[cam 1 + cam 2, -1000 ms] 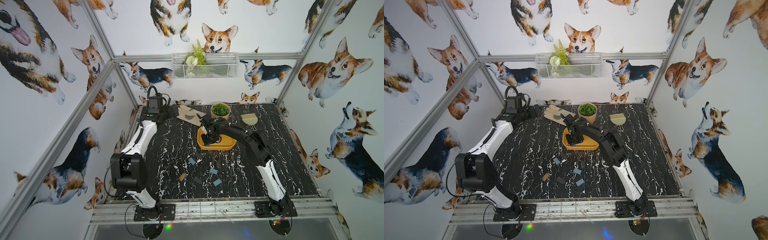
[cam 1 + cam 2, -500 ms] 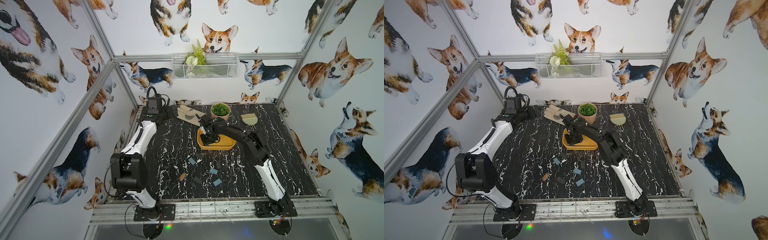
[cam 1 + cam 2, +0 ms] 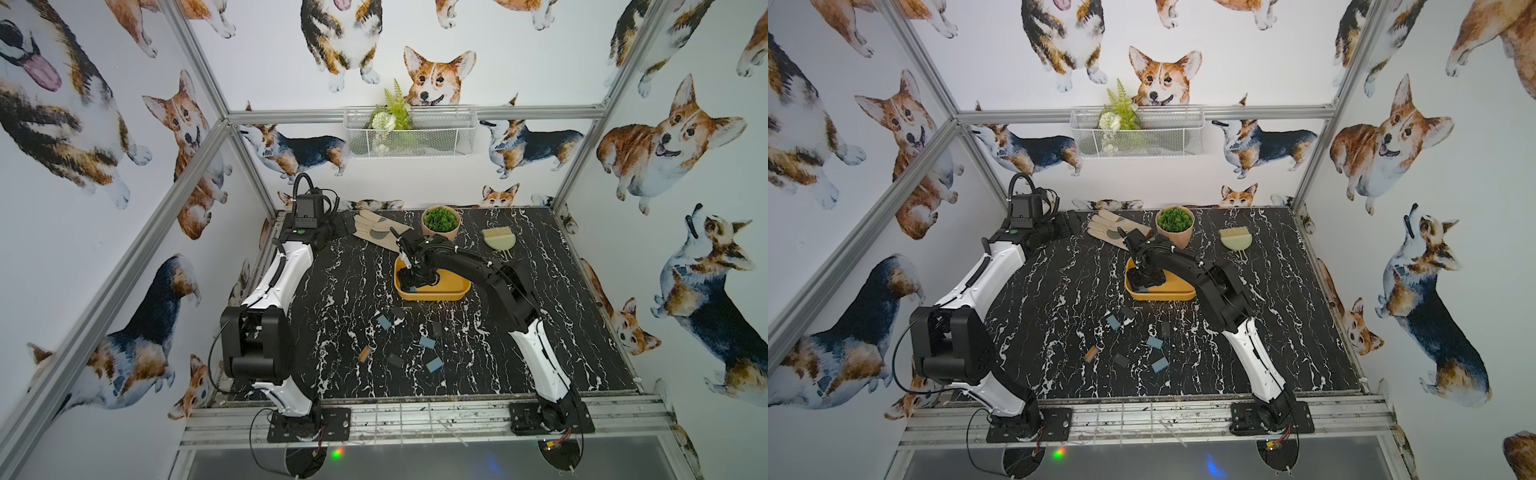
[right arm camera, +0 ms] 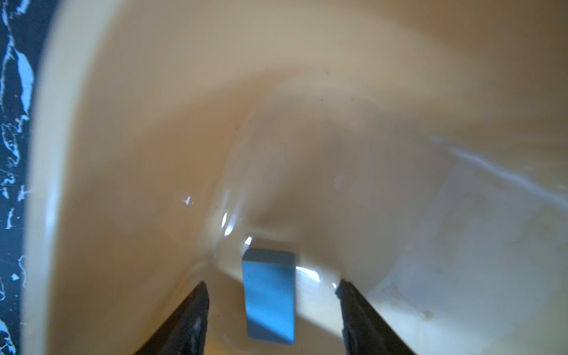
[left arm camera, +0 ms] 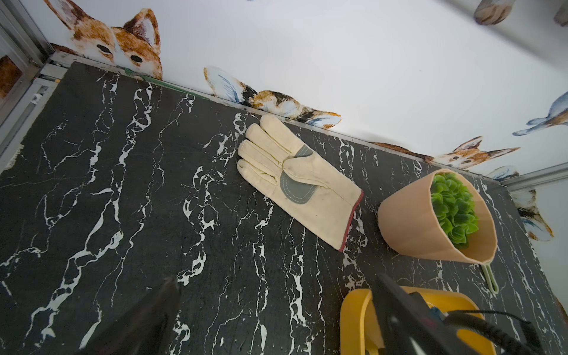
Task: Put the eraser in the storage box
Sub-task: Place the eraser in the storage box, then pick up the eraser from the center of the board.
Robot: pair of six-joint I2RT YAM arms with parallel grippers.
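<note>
Both grippers have fingers spread apart. The right gripper [image 4: 270, 285] is in the storage box [image 4: 123, 123], blue eraser [image 4: 269, 295] loose between them. The left gripper [image 3: 336, 227] sits at the table's [image 3: 320, 324] eleven o'clock.

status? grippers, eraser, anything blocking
Right gripper open, low in the storage box. Blue eraser loose between its fingers. Left gripper open, near the glove. Nothing blocking.

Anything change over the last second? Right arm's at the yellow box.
The right gripper opened its fingers and let go of the blue eraser. It now rests inside the storage box, between the fingers and touching neither. The arm itself barely shifted and is still low in the box. Unchanged: left gripper open near the glove, the loose erasers on the table, plant pot, brush.
</note>
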